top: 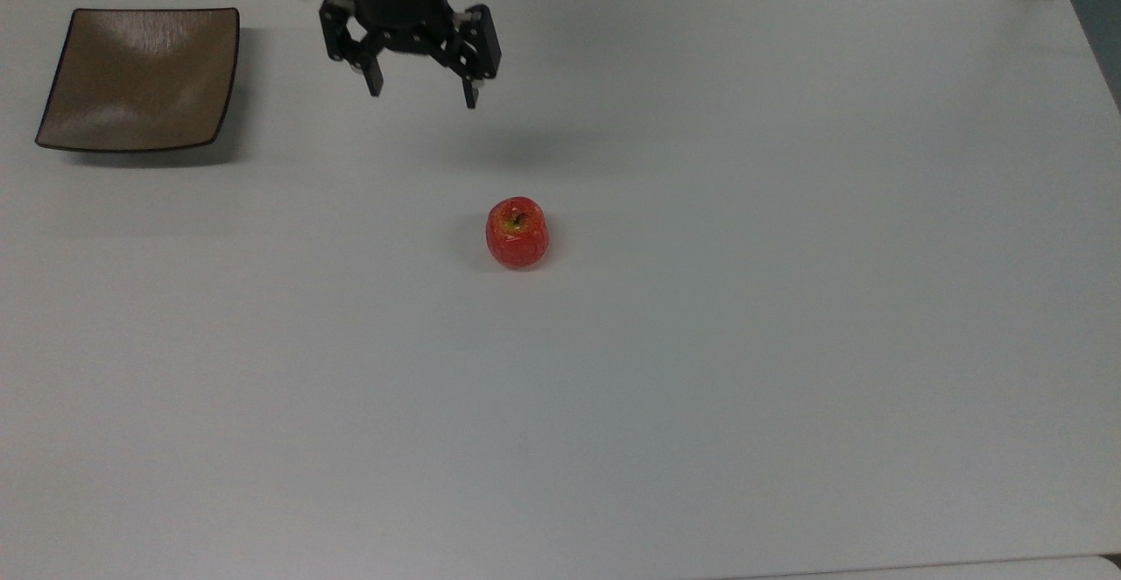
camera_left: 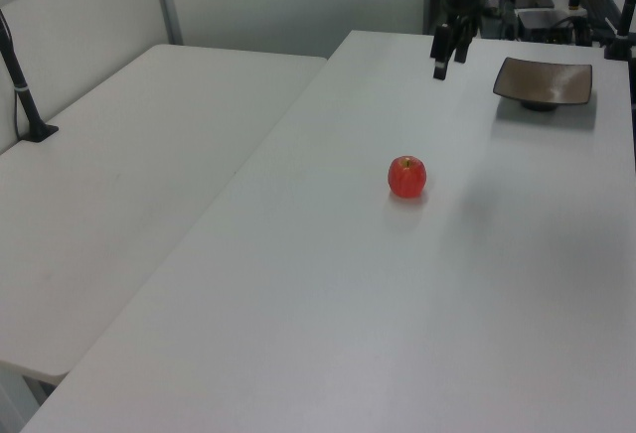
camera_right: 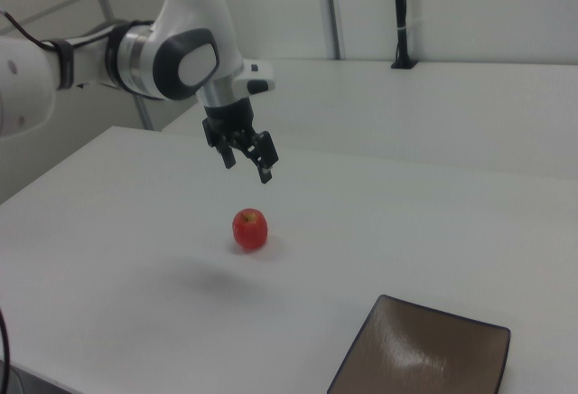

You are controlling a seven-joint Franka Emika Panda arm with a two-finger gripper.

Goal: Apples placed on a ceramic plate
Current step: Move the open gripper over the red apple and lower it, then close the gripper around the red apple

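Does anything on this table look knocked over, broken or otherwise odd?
Nothing stands out. The red apple sits upright, stem up, on the white table. The square brown plate lies flat and empty near a corner. The tool hangs open above the table, touching nothing.

apple [top: 518, 232]: red, upright, on table | plate [top: 140, 78]: brown, square, empty, well apart

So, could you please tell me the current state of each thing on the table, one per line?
apple: upright on the table, stem up, not held
ceramic plate: empty, flat on the table, apart from the apple
end effector: open, holding nothing, above the table between plate and apple in the top view
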